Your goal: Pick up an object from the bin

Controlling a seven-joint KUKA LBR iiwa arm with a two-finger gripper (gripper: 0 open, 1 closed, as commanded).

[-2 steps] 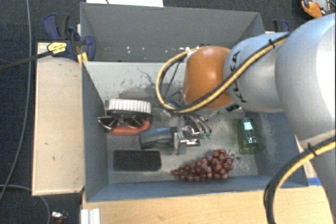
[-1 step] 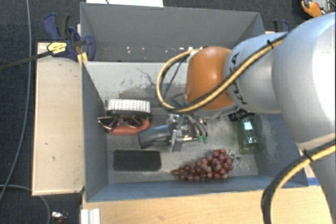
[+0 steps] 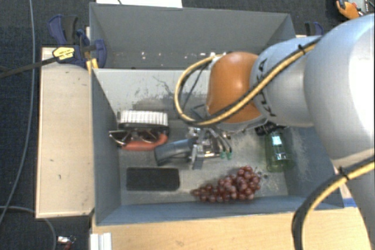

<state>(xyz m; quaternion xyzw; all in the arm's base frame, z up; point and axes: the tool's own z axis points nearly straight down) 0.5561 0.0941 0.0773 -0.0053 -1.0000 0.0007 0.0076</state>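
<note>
A grey metal bin is seen from above as the arm, reaching in from the right with an orange cover at its wrist, is set low over the middle of the bin floor. The gripper is placed just right of a dark grey elongated thing lying across the centre, and the two appear to touch. Whether the gripper is spread, pressed together or pinching that thing cannot be told, as its metalwork is cluttered and partly masked by the wrist. The dark grey thing, being nearest, is judged the likeliest pick. Just left of it a red-handled tool is found, with a white ridged piece on its far side. A black rectangular block rests nearer, towards the left, and a bunch of dark red grapes is heaped by the near wall, close to the gripper. A green bottle is seen to the right, beside the arm. Several risks are judged from this layout. The dark grey thing may be caught only by its end and swung or dropped when lifted. The red-handled tool, lying so close, may be dragged along. The grapes may be nudged or crushed if the gripper is shifted nearward, and the bottle may be knocked by the wrist.
</note>
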